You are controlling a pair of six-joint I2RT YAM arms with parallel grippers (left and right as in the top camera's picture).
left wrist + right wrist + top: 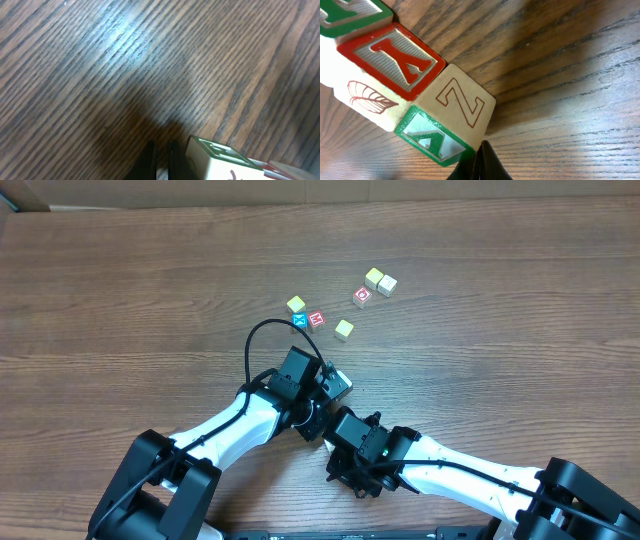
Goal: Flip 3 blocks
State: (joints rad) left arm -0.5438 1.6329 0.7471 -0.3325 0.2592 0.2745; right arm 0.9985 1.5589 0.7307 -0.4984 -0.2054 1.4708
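green-edged block (347,12) cut by top edge, pale block (215,162) cut by bottom edge, blurred

Yellow cubes (344,329) on wooden table (120,290)

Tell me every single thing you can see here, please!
near blocks: 3, green-edged, red Y, red-lined Z, in a row by the claws
yellow blocks: 4, yellow tops, farther out
red blocks: 2, red tops, among the yellow ones
blue block: 1, blue top, beside a red one
table: 1, brown wood
arms: 2, white and black, near edge
left claw: 1, black, shut, holding nothing
right claw: 1, black, shut, holding nothing, by the Z block
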